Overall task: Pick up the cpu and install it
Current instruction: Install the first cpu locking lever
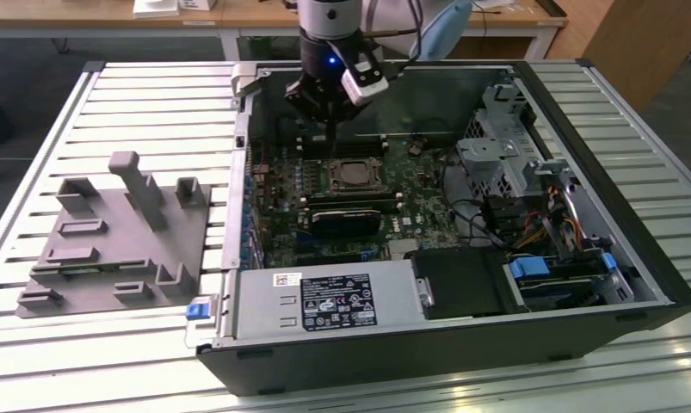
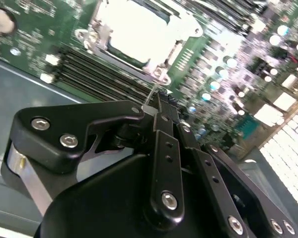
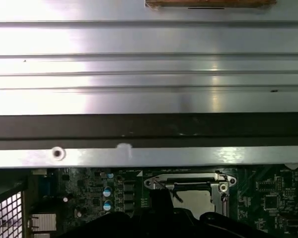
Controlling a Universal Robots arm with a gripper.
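The cpu point(image 1: 351, 175) is a pale silvery square lying flat in the motherboard socket, with the socket's metal frame point(image 2: 161, 57) around it. It also appears in both wrist views point(image 2: 136, 29) point(image 3: 194, 198). My black gripper point(image 1: 328, 153) reaches down inside the open computer case, just beside the socket's far corner. In the second wrist view its fingers meet at a narrow tip point(image 2: 158, 99), shut, next to a thin metal lever point(image 2: 150, 96) at the frame's edge. Nothing shows between the fingers. The cpu lies apart from the gripper.
The computer case point(image 1: 620, 258) lies open on a slatted metal table. A grey plastic fixture point(image 1: 115, 232) with upright posts stands at the exterior view's left. Memory slots point(image 2: 89, 69), a power supply point(image 1: 322, 301) and a drive cage point(image 1: 495, 155) crowd around the socket.
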